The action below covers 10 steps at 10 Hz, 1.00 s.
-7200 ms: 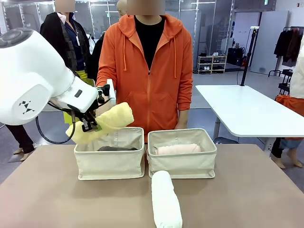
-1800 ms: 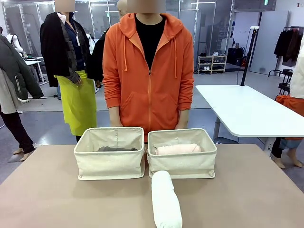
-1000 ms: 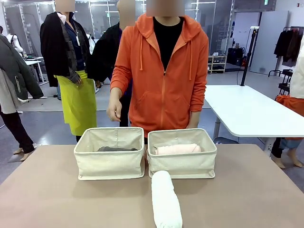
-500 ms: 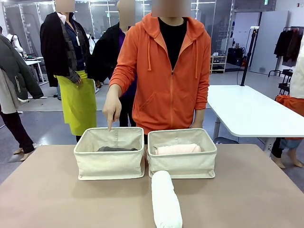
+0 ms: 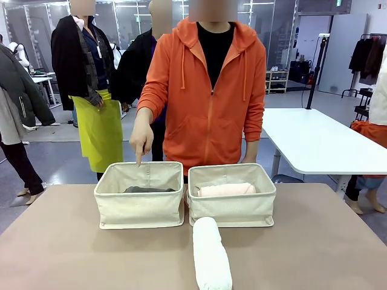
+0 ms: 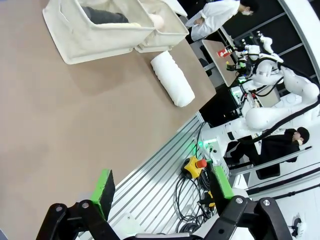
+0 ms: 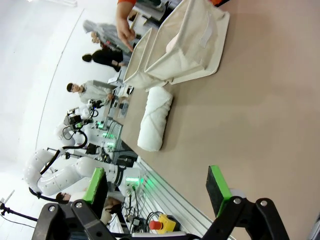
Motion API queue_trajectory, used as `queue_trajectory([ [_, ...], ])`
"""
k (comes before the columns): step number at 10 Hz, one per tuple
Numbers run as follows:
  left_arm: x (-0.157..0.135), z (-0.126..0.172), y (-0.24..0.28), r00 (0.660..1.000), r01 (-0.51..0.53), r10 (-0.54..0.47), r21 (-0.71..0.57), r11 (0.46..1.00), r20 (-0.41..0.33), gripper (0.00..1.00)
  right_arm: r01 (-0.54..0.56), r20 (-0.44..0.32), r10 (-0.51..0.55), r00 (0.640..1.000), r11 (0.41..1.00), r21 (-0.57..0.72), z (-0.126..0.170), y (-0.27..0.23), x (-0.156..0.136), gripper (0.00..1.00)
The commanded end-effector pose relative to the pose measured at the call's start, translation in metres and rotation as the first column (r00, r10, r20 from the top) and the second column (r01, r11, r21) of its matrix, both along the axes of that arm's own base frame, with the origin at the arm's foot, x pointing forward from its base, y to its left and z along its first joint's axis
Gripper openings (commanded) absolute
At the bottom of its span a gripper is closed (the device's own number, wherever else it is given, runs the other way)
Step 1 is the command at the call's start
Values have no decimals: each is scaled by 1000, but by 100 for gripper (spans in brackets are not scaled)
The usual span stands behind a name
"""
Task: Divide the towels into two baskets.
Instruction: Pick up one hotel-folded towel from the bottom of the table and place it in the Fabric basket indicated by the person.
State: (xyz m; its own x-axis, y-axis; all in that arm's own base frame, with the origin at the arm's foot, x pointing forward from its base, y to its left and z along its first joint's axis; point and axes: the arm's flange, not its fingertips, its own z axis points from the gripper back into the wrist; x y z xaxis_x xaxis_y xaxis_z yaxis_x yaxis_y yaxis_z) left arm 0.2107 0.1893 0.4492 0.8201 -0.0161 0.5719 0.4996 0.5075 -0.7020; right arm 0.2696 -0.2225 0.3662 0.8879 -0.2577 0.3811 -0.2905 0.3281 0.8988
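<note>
The person's hand [image 5: 142, 140] points down at the left basket [image 5: 139, 202] holding the grey towel [image 5: 148, 189], the white towel [image 5: 211, 254] lies on the table [image 5: 60, 254], and both tools [image 6: 162, 187] [image 7: 157, 185] gape empty.

Terry towels [image 5: 211, 254], canvas baskets [image 5: 140, 208], matt table [image 5: 72, 254].

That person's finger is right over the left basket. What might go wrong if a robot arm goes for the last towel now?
The person's hand points down over the left basket; an arm bringing the white towel there might bump it. The towel lies close against the right basket, so grabbing it could nudge that soft wall.
</note>
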Motion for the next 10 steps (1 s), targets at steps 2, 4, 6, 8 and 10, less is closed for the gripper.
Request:
queue_trajectory([
  [2, -2, 6, -1, 1000, 2, -1, -20, 1000, 14, 96, -83, -140, 79, 987, 996, -19, 9, 77, 28, 100],
  [4, -2, 6, -1, 1000, 2, -1, -20, 1000, 14, 96, -137, -182, 132, 974, 990, -17, 6, 129, 32, 100],
  [6, -2, 6, -1, 1000, 2, -1, -20, 1000, 14, 96, -143, -217, 139, 966, 990, -3, -5, 168, 32, 100],
  [8, -2, 6, -1, 1000, 2, -1, -20, 1000, 14, 96, -115, -243, 106, 964, 993, -23, -15, 215, 29, 100],
  [10, -2, 6, -1, 1000, 2, -1, -20, 1000, 14, 96, -121, -269, 94, 958, 989, -83, -24, 259, 27, 100],
])
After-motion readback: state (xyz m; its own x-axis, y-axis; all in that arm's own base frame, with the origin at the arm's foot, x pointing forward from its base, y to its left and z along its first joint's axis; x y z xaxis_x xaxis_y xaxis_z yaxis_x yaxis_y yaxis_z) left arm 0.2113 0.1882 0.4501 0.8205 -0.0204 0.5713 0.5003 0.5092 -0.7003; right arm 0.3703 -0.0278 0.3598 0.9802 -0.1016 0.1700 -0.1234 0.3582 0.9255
